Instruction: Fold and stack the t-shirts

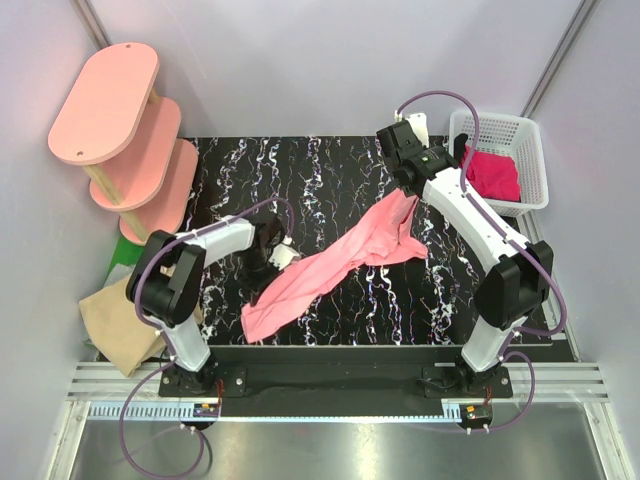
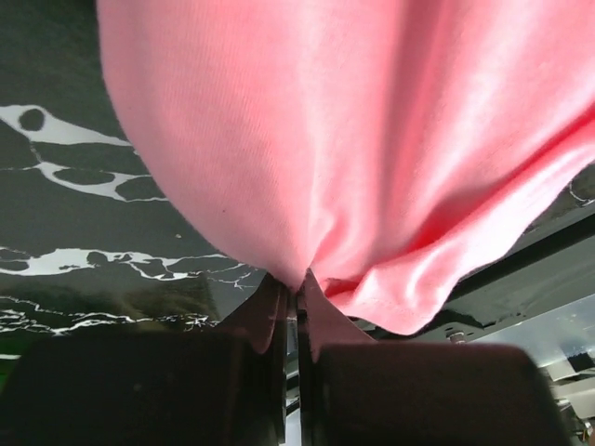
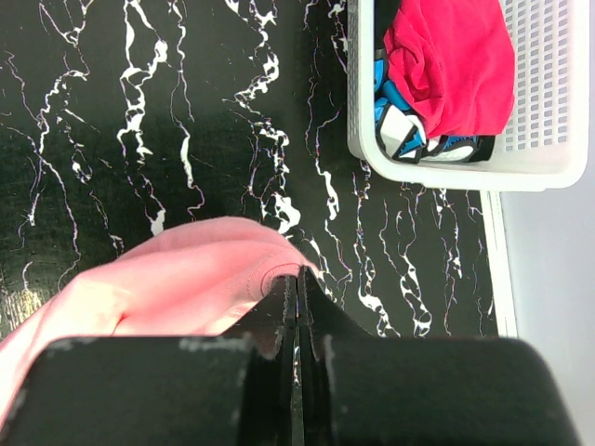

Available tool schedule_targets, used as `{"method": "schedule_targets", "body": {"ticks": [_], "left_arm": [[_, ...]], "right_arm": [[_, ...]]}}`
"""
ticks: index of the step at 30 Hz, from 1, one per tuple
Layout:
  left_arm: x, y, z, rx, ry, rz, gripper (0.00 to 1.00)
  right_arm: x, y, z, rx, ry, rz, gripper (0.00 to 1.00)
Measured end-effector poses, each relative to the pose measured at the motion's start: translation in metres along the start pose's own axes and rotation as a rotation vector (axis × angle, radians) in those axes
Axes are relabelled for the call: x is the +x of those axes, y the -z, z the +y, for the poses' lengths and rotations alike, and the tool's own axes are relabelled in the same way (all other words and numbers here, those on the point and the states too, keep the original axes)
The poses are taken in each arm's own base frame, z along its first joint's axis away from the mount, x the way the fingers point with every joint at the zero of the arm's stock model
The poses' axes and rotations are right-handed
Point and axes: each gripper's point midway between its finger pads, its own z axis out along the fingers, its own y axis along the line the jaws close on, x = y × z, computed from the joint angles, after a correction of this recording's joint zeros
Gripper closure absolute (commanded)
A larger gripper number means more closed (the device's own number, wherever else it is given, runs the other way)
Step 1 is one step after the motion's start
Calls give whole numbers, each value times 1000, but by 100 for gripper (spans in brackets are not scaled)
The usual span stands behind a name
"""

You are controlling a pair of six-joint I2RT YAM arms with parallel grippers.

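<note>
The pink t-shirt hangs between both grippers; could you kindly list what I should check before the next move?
1. Left gripper shut on the pink t-shirt: ok.
2. Right gripper shut on it: ok.
3. Cloth spread flat between the grips: not ok, bunched and twisted above the table.
4. Matching corners gripped: cannot tell.
5. Magenta t-shirt out of the way in the basket: ok.

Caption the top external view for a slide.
The left gripper and right gripper each shut on the salmon-pink t-shirt, strung diagonally across the black marbled table.
</note>
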Motion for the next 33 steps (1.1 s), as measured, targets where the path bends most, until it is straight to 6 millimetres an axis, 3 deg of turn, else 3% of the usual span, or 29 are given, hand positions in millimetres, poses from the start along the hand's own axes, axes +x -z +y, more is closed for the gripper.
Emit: {"method": "schedule_targets", "body": {"ticks": [3, 6, 8, 12, 15, 17, 19, 21, 25, 28, 31, 33], "left_arm": [[-5, 8, 1, -9, -1, -15, 100], [-19, 36, 4, -44, -6, -76, 100], [-36, 75, 7, -95, -11, -175, 100], [-61, 184, 7, -242, -31, -475, 100], [-46, 249, -4, -334, -36, -659, 100], [-24, 267, -12, -368, -30, -711, 100], [-5, 266, -15, -393, -15, -720, 100], [18, 251, -18, -399, 5, -681, 100], [54, 199, -16, -392, 40, -541, 100], [69, 165, -6, -397, 61, -402, 100], [62, 154, 8, -420, 87, -316, 100], [53, 156, 15, -446, 96, -314, 100]], "right_arm": [[-1, 1, 0, -1, -1, -3, 100], [-3, 7, -2, -7, -7, -15, 100], [-8, 18, -7, -16, -22, -35, 100], [-25, 63, -28, -70, -104, -115, 100], [-35, 110, -55, -127, -201, -198, 100], [-36, 137, -73, -163, -262, -245, 100], [-32, 164, -92, -202, -322, -284, 100], [-23, 185, -108, -238, -372, -312, 100], [-1, 202, -126, -262, -414, -314, 100], [3, 192, -117, -253, -402, -278, 100], [4, 170, -95, -241, -361, -212, 100], [8, 153, -77, -235, -321, -157, 100]]}}
